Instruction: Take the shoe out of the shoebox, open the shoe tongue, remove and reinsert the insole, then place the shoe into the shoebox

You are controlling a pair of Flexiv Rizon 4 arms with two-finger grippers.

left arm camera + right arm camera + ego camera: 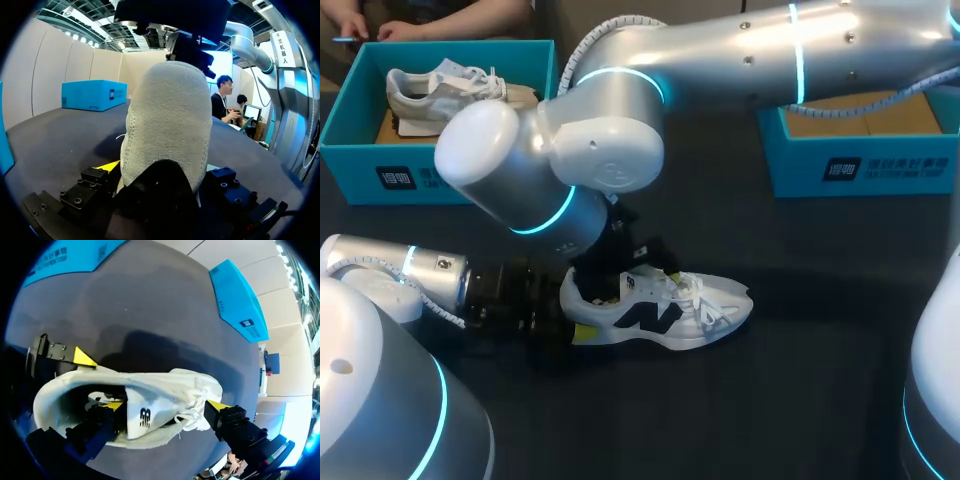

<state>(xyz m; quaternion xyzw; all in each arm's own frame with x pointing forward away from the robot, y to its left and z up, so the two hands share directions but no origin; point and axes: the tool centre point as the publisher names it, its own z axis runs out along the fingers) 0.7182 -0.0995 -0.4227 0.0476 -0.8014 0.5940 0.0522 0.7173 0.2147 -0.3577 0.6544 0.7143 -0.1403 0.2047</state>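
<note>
Steadying the shoe (665, 312) is your left gripper's (160, 170) job. The shoe lies on its sole on the table (800, 380), near the middle. Its long axis runs left to right, with the heel at the left and the toe at the right. That gripper comes in low from the left, in line with the axis, and looks clenched on the heel. One yellow tip presses the near side; the far tip is hidden behind the heel padding.

Your right gripper (165, 407) hangs over the shoe's mouth, and it is the arm placed for the tongue. Its fingers are released and spread along the same axis. One tip sits down inside the collar, the other lies out over the lacing toward the toe, and the tongue (142, 415) stands between them, not pinched.

So the move ahead of you, as I judge it, turns on that line. The tongue has to go toward the toe, away from the held heel, so pull rightward and up rather than across. You cannot tell from here how the insole lies in the shadowed opening.

Both teal boxes stand well apart at the far edge, the left shoebox (360, 170) with another shoe in it and the right shoebox (860, 170).
</note>
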